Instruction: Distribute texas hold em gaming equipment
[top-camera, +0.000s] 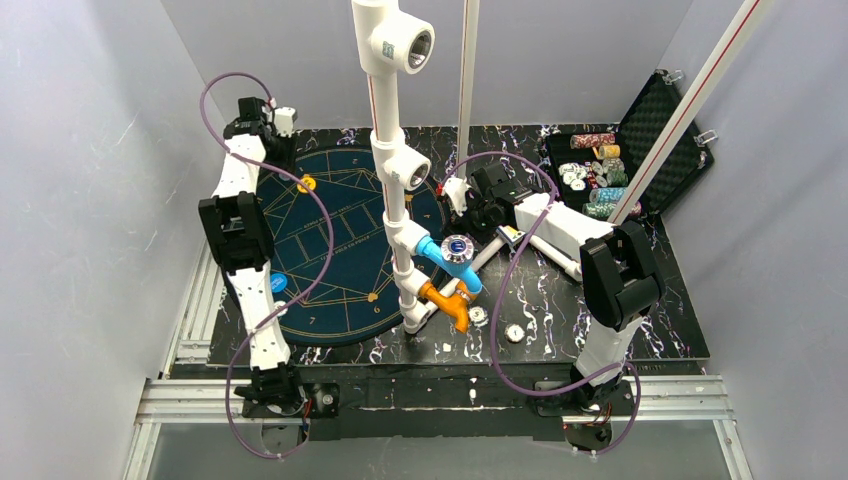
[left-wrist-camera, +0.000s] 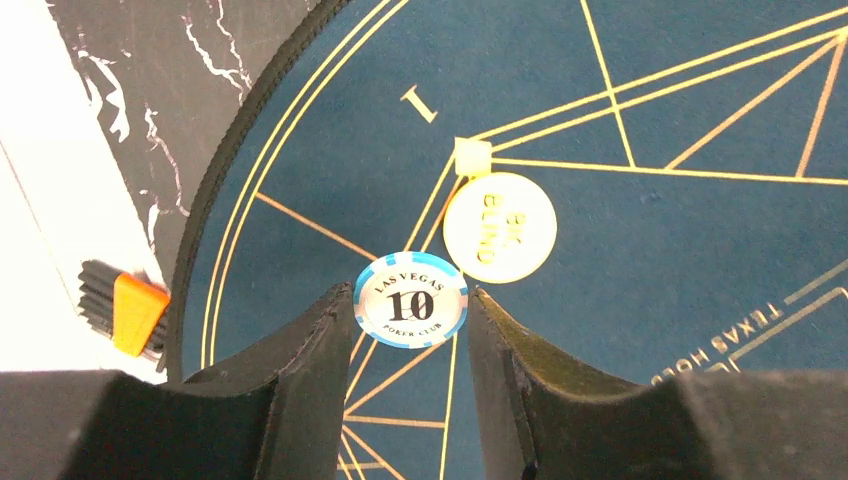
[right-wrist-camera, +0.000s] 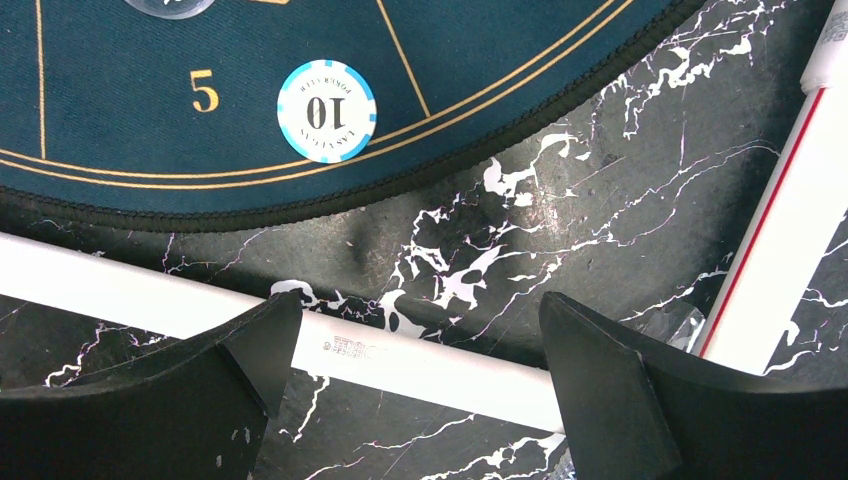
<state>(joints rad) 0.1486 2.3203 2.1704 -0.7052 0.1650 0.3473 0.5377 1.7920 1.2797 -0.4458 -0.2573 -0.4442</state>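
Left fingers (left-wrist-camera: 300, 370) pinch a 10 chip (left-wrist-camera: 411, 300) near the mat (left-wrist-camera: 330, 150) rim
Right fingers (right-wrist-camera: 600, 390) wide over marbled desk (right-wrist-camera: 560, 200); white pipe (right-wrist-camera: 420, 362) partly hidden behind them.

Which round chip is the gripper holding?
The blue-and-white 10 chip: it sits pinched in the left gripper. The yellow Big Blind disc lies loose on the blue mat beside it.

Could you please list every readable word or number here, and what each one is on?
"LAS VEGAS 10 POKER CLUB": gripped chip; the same on mat chip.
"BIG BLIND": yellow button.
"1", "5", "TEXAS": mat.
Print on white pipe: too blurred to read.
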